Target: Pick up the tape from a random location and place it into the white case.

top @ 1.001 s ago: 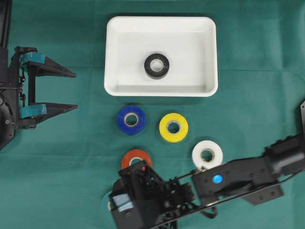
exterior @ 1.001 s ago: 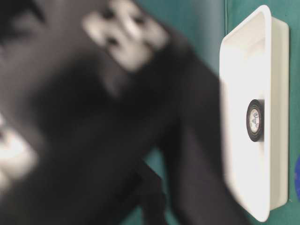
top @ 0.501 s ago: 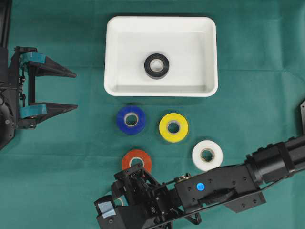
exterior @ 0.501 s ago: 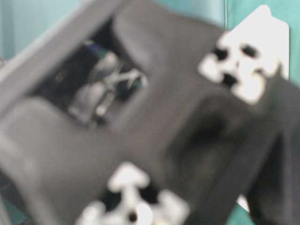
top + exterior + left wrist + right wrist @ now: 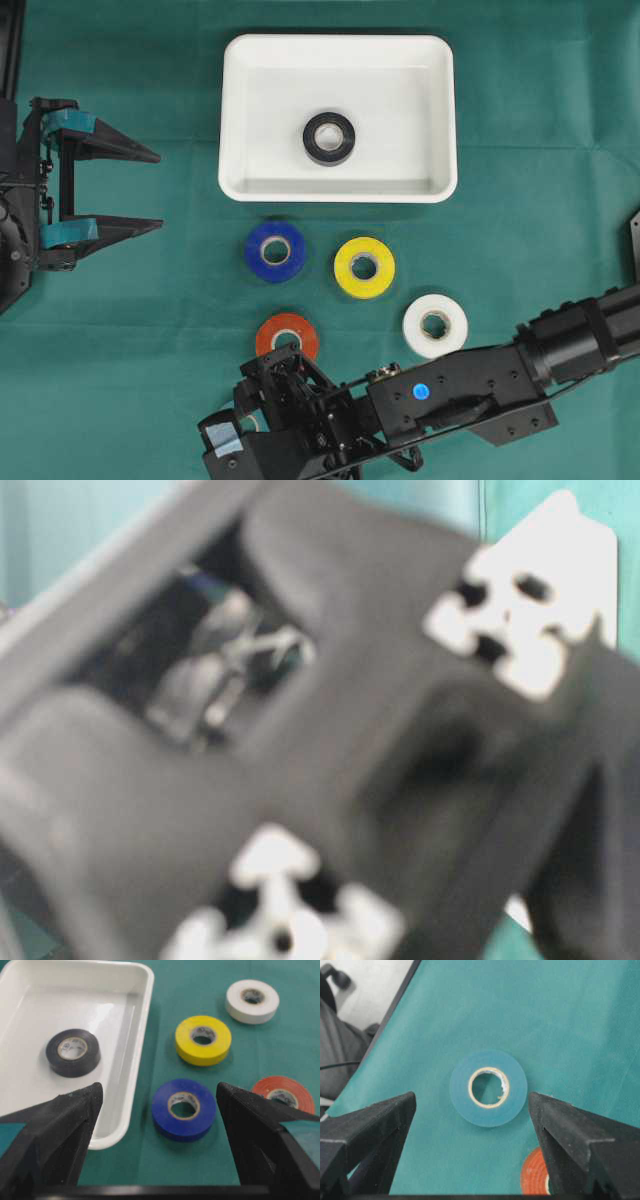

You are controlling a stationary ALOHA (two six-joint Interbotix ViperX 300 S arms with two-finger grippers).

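The white case [image 5: 338, 192] lies at the top middle with a black tape [image 5: 329, 138] inside it. Blue [image 5: 275, 251], yellow [image 5: 364, 267], white [image 5: 435, 326] and orange [image 5: 287, 335] tapes lie flat on the green cloth below it. My right gripper [image 5: 471, 1097] hangs open over a teal tape [image 5: 512, 1090], its fingers on either side and apart from the roll. The orange tape [image 5: 535, 1180] shows beside its right finger. My left gripper [image 5: 158, 190] stands open at the far left, holding nothing. In its wrist view the blue tape [image 5: 165, 1115] lies ahead of the fingers.
My right arm [image 5: 450, 385] reaches across the bottom from the right, and its wrist covers the teal tape from above. In the table-level view the blurred arm [image 5: 300, 780] blocks almost everything. The cloth's edge [image 5: 395, 1010] runs left of the teal tape.
Over the last second my right arm shifted down and left, moving off the orange tape; it has held still for the last half second. The left arm has not moved.
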